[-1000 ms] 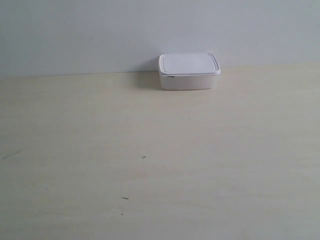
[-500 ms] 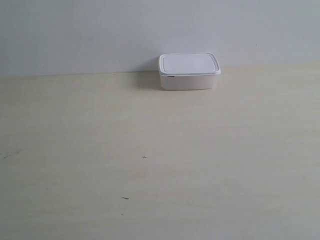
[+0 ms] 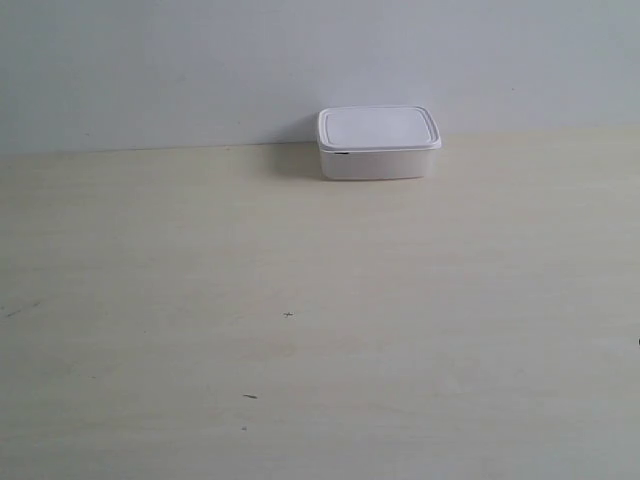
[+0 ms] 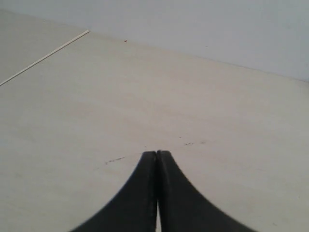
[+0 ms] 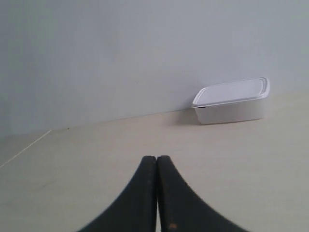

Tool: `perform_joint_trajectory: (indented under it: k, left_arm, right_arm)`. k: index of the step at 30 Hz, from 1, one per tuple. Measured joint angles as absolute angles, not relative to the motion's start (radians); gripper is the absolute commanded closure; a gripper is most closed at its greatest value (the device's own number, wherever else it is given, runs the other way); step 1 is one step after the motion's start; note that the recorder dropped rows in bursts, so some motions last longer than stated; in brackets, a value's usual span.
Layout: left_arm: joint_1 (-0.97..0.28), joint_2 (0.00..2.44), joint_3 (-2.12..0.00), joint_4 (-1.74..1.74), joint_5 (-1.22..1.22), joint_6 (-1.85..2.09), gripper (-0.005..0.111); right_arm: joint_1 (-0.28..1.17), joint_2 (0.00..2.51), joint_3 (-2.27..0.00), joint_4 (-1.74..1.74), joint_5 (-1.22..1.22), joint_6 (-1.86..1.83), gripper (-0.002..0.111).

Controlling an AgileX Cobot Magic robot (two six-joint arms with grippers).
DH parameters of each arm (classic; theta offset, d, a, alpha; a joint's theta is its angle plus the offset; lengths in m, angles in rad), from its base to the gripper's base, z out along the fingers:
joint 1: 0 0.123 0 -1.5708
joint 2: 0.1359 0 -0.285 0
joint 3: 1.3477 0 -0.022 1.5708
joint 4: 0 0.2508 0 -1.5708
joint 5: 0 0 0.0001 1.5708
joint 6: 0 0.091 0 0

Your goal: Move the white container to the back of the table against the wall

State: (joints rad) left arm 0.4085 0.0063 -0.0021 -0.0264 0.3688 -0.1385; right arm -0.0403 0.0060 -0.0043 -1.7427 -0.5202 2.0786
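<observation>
The white container (image 3: 378, 143) stands lidded at the back of the table (image 3: 300, 300), touching the wall (image 3: 200, 60). In the right wrist view the white container (image 5: 231, 101) sits far off against the wall (image 5: 120, 53). My right gripper (image 5: 157, 158) is shut and holds nothing, well short of the box. My left gripper (image 4: 157, 153) is also shut and holds nothing, over bare table (image 4: 145, 96); the container does not show in that view. Neither arm appears in the exterior view.
A few tiny dark specks (image 3: 288, 315) mark the pale wood-grain top. In the left wrist view a thin pale line (image 4: 43, 57) crosses the surface at one side.
</observation>
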Motion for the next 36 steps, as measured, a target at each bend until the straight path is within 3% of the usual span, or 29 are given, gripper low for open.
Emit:
perform_joint_trajectory:
  k: [11,26,36]
  left_arm:
    - [0.409,0.006,-0.002,-0.026,0.369,-0.135,0.107]
    - [0.409,0.006,-0.002,-0.026,0.371,-0.135,0.107]
    - [0.409,0.006,-0.002,-0.026,0.371,-0.135,0.107]
  right_arm:
    - [-0.040,0.006,-0.004,-1.745,-0.200,2.077,0.108]
    - [-0.040,0.006,-0.004,-1.440,-0.239,1.950,0.108]
    - [-0.040,0.006,-0.004,-1.659,-0.241,1.814,0.108]
